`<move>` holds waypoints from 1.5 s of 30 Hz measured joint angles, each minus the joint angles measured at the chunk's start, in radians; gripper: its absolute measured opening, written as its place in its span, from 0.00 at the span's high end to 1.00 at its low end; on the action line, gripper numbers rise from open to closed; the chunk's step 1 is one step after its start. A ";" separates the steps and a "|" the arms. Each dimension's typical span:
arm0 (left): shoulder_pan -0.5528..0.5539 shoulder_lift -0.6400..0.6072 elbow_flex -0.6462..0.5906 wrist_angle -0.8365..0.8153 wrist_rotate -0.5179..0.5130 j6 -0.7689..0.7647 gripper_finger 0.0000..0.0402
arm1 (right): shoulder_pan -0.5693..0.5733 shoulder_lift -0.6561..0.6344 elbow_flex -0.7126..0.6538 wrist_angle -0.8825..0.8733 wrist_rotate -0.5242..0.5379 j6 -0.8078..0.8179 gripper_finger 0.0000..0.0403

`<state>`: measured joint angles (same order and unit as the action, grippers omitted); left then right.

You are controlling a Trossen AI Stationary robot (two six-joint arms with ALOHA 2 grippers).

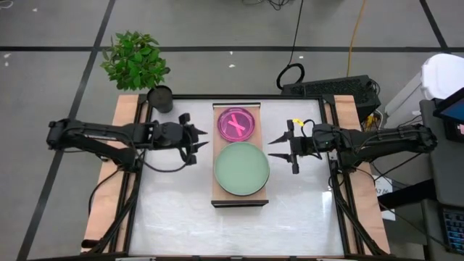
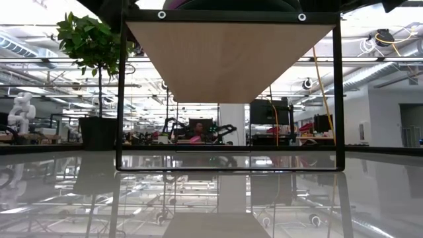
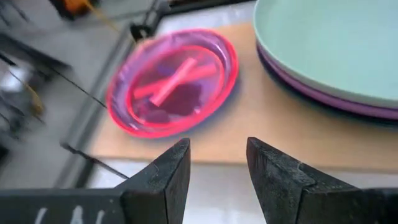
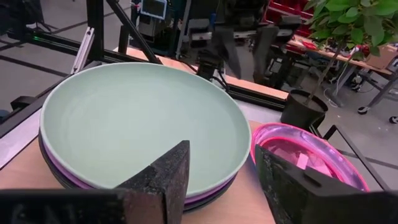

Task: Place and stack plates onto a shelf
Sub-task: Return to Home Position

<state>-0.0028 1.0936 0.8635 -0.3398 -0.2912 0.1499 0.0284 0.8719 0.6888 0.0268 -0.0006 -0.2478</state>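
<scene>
A light-wood shelf (image 1: 220,190) stands raised on a black frame in the table's middle; the low view shows its underside (image 2: 230,59). On its far half sits a translucent pink plate (image 1: 236,124) with a cross shape showing in it. On its near half a large sage-green plate (image 1: 241,168) tops a stack, with a purple plate (image 3: 348,104) and darker ones under it. My left gripper (image 1: 197,138) hovers open just left of the shelf. My right gripper (image 1: 277,147) hovers open just right of it. Both point at the plates and touch nothing.
A green plant in a black pot (image 1: 159,98) stands at the table's far left corner. Wooden side rails (image 1: 122,123) run along both table edges. The black shelf frame has upright legs (image 2: 120,92). White table surface (image 1: 239,228) lies bare near the front edge.
</scene>
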 joint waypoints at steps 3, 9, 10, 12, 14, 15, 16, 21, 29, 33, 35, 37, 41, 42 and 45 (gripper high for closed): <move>-0.001 -0.019 0.000 -0.062 0.042 -0.108 0.59 | 0.000 0.000 -0.009 0.012 0.000 0.002 0.63; -0.043 -0.028 -0.037 -0.126 0.054 -0.205 0.60 | -0.001 -0.021 -0.055 0.013 0.000 0.001 0.76; -0.058 -0.032 -0.054 -0.117 0.054 -0.202 0.62 | -0.001 -0.026 -0.060 0.013 0.000 0.000 0.79; -0.085 -0.036 -0.092 -0.064 0.056 -0.195 0.68 | -0.001 -0.037 -0.067 0.013 0.000 -0.007 0.85; -0.105 -0.047 -0.134 -0.026 0.055 -0.193 0.77 | -0.001 -0.052 -0.079 0.013 0.000 -0.026 0.91; -0.112 -0.052 -0.152 0.005 0.048 -0.197 0.80 | -0.001 -0.059 -0.084 0.014 0.001 -0.037 0.94; -0.118 -0.059 -0.167 0.041 0.033 -0.203 0.84 | -0.001 -0.068 -0.092 0.016 0.003 -0.049 0.97; -0.142 -0.117 -0.238 0.112 -0.080 -0.242 0.98 | -0.017 -0.104 -0.131 0.026 0.005 -0.063 0.98; -0.199 -0.295 -0.406 0.250 -0.103 -0.289 0.99 | -0.029 -0.172 -0.200 0.028 0.004 -0.073 0.99; -0.216 -0.388 -0.489 0.307 -0.104 -0.286 0.99 | -0.030 -0.195 -0.243 0.054 0.006 -0.084 1.00; -0.216 -0.425 -0.521 0.315 -0.104 -0.267 0.99 | -0.032 -0.205 -0.270 0.096 0.007 -0.087 1.00; -0.216 -0.451 -0.546 0.322 -0.104 -0.260 0.99 | -0.039 -0.214 -0.298 0.123 0.007 -0.090 1.00; -0.216 -0.496 -0.599 0.351 -0.098 -0.255 0.99 | -0.055 -0.224 -0.355 0.192 0.004 -0.089 1.00; -0.216 -0.507 -0.612 0.353 -0.097 -0.251 0.99 | -0.056 -0.224 -0.368 0.207 0.003 -0.089 1.00; -0.216 -0.534 -0.646 0.353 -0.096 -0.244 0.99 | -0.056 -0.224 -0.416 0.268 0.001 -0.088 1.00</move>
<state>-0.2188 0.5601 0.2177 0.0128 -0.3870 -0.0943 -0.0277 0.6477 0.2723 0.2944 0.0008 -0.3356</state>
